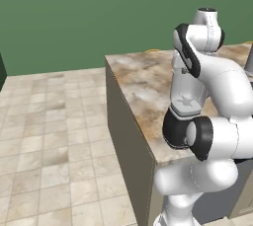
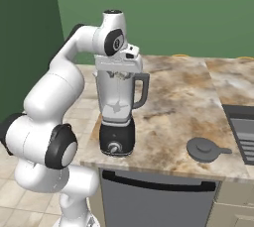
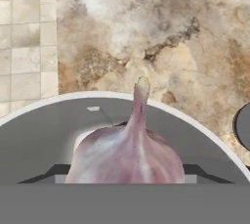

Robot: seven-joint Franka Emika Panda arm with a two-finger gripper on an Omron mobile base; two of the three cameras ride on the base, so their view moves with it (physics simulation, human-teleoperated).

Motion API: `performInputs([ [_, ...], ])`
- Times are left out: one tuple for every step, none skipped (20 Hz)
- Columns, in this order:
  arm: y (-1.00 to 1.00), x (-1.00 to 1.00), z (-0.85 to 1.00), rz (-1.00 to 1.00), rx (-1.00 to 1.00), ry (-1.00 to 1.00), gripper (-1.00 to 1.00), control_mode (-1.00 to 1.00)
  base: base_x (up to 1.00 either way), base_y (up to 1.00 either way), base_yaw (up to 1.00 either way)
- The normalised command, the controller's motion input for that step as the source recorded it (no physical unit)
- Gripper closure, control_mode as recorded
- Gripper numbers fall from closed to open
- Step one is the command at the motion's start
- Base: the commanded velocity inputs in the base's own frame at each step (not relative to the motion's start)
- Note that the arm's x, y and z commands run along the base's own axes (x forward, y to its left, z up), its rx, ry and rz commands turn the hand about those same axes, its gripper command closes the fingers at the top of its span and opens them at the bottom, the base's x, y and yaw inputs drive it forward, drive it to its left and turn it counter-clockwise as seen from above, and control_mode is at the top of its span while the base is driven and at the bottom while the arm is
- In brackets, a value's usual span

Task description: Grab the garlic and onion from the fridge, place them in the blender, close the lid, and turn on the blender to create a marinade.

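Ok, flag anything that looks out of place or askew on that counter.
Nothing is spilled or damaged. The lid lies flat on the counter, apart from the blender, whose jar stands upright and open while the garlic hangs over it.

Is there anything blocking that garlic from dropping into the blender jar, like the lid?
Nothing visible blocks it. The garlic hangs in the pincer right over the open mouth of the blender. The lid lies flat on the counter, off to the side of the blender and apart from it, so the jar's mouth is uncovered.
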Motion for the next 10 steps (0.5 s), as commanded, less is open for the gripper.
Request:
performInputs([
  [0.15,0.00,-0.79,0.12,0.00,0.22,1.00,-1.00,0.00,0.00,0.00],
  [0.12,0.00,-0.72,0.12,0.00,0.20,1.00,-1.00,0.00,0.00,0.00],
  [0.00,-0.39,-0.51,0.11,0.00,0.07,1.00,-1.00,0.00,0.00,0.00],
  [0.01,-0.46,-0.50,0.11,0.00,0.05,1.00,-1.00,0.00,0.00,0.00],
  [0.00,-0.61,-0.45,0.11,0.00,0.00,1.00,-1.00,0.00,0.00,0.00],
  [0.03,-0.57,-0.47,0.10,0.00,0.00,1.00,-1.00,0.00,0.00,0.00],
  [0.10,-0.39,-0.49,0.09,0.00,0.03,1.00,-1.00,0.00,0.00,0.00],
  [0.15,0.00,-0.41,0.08,0.00,0.05,1.00,-1.00,0.00,0.00,0.00],
  [0.04,0.00,-0.26,0.06,0.00,0.06,1.00,-1.00,0.00,0.00,0.00],
  [0.00,0.09,-0.16,0.03,0.00,0.03,1.00,-1.00,0.00,0.00,0.00],
])
